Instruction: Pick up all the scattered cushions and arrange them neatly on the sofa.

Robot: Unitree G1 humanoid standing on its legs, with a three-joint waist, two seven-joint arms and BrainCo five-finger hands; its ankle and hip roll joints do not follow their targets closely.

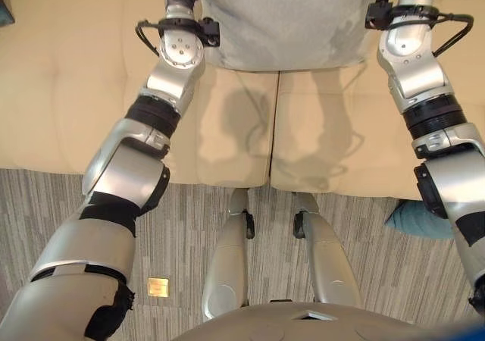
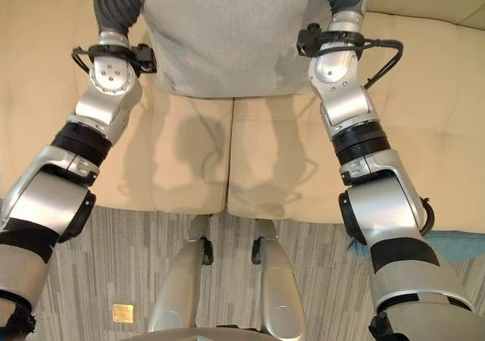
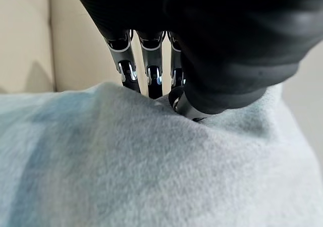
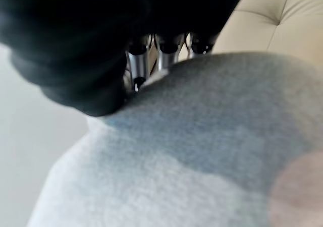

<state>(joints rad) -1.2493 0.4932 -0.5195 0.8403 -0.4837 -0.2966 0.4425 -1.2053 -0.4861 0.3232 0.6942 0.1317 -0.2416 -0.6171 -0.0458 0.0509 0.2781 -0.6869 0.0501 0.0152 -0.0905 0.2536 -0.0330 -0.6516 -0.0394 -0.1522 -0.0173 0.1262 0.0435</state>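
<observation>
Cushion (image 1: pixel 280 23) up between both arms, grey and square, held over the cream sofa (image 1: pixel 68 91) above the seam where its two seat pads meet, well back from the front edge. The left robot hand (image 3: pixel 151 60) grips the cushion's one side, its fingers (image 3: pixel 126 68) curled over the fabric edge with the thumb pressing into the cloth. The right robot hand (image 4: pixel 151 55) has the opposite side, fingers hooked over the rim and pinching the fabric against the thumb. Down on the grey striped carpet (image 1: pixel 189 227), a teal cushion (image 1: pixel 420 220) lies against the sofa's front edge, beside the right arm. A small brass floor plate (image 1: pixel 158 286) sits in the carpet.
</observation>
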